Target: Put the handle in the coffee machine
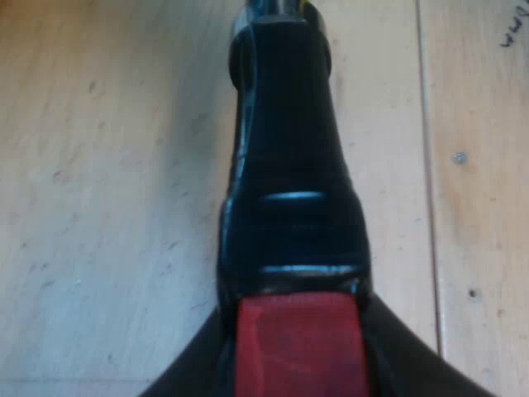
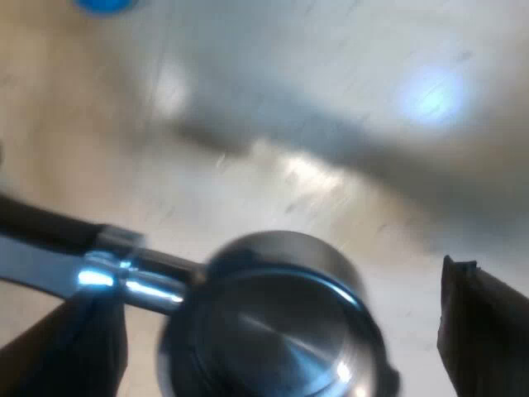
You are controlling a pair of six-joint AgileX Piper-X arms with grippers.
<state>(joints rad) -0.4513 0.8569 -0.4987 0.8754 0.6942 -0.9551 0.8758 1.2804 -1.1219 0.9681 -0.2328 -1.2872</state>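
The left tool [image 1: 297,372] grips the red end of the handle [image 1: 285,165], probably stiff and weighty, while the right tool [image 2: 281,331] stands wide open around its slick-looking metal cup [image 2: 277,318].

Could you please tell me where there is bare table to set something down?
Bare wooden table lies along both sides of the handle held in the left pincer, and between the metal holder and the blue object. It is crowded around the holder, inside the open right pincer.
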